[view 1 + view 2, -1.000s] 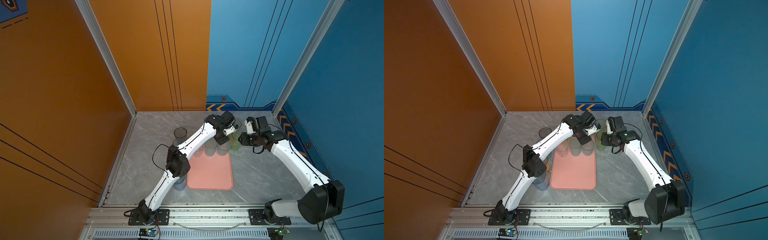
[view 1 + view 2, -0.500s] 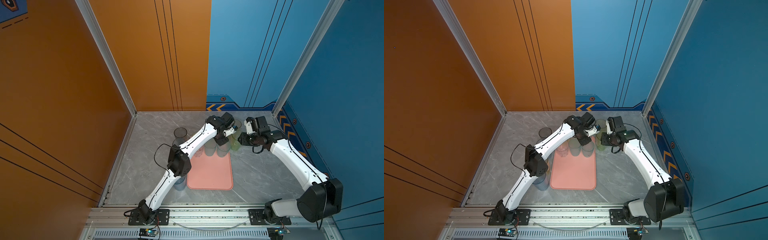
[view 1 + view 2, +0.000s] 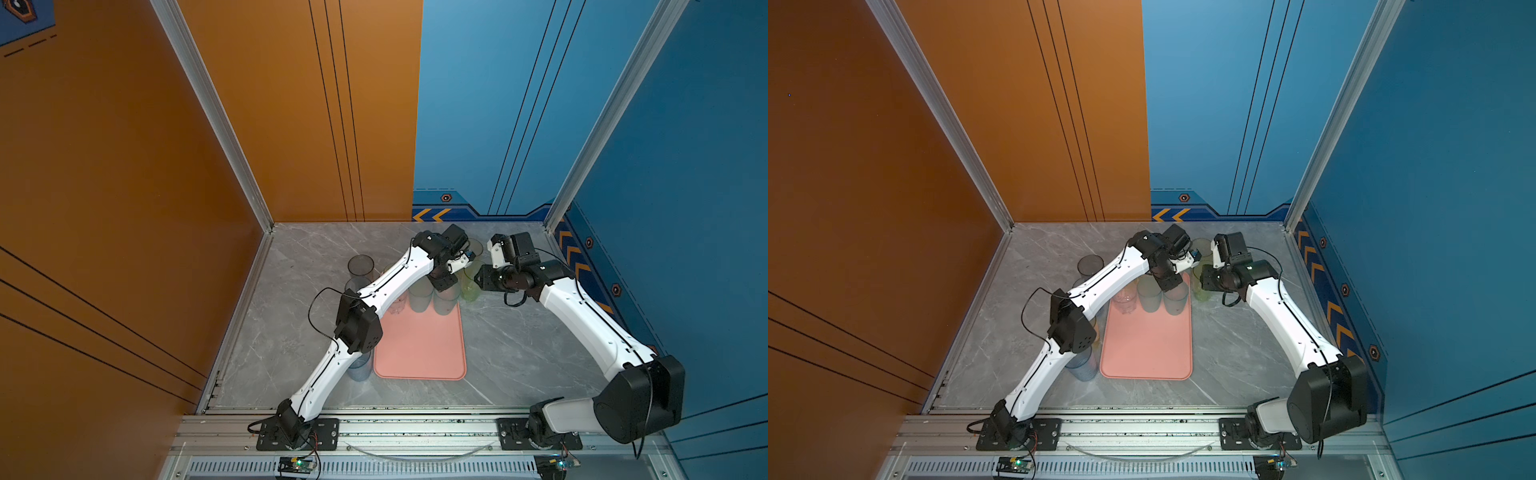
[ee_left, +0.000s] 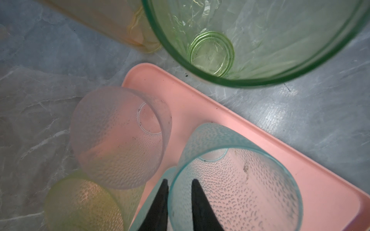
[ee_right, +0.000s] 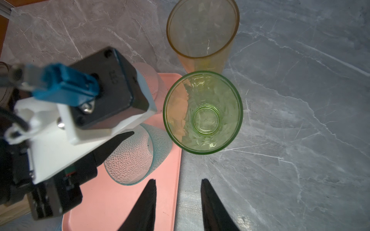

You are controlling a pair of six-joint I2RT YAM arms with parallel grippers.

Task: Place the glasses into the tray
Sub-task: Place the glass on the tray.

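The salmon-pink tray [image 3: 419, 349] [image 3: 1146, 349] lies mid-table with several glasses standing at its far end. My left gripper [image 4: 178, 182] straddles the rim of a dimpled teal glass [image 4: 236, 180] [image 5: 136, 158] that stands on the tray. One finger is inside and one outside, and the jaws are slightly parted, so it is open. A pinkish glass [image 4: 120, 138] fills the tray's far corner, with a yellow-green glass [image 4: 84, 204] beside it. My right gripper [image 5: 178, 181] hangs open and empty over the tray's right rim [image 5: 176, 160], just short of a green glass [image 5: 203, 113] [image 3: 471, 289] on the table.
A tall amber glass [image 5: 202, 34] stands on the table behind the green one. Left of the tray are a tall grey glass [image 3: 360, 266] and a blue glass [image 3: 359, 370], the latter partly under my left arm. The left wrist camera housing [image 5: 104, 90] sits close to the green glass.
My left gripper's jaws have parted a little around the teal glass's rim. That glass has come down slightly onto the tray; the right arm and the other glasses have hardly moved.
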